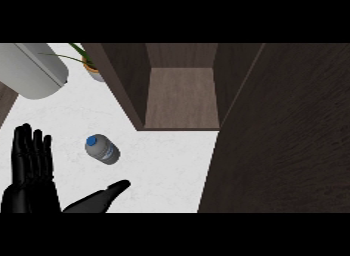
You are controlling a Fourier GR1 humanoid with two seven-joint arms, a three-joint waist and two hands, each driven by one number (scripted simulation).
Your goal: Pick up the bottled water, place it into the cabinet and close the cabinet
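We went looking for anything readable here and came up with nothing. The bottled water has a blue cap and a pale band round its body, but no word, brand or number comes through on it. The cabinet shows only plain dark wood grain, no sticker or sign. The grey cylinder at the far left is blank too. So: no text, labels or numbers we can read anywhere.

One bottle, one cabinet, one plant, one hand
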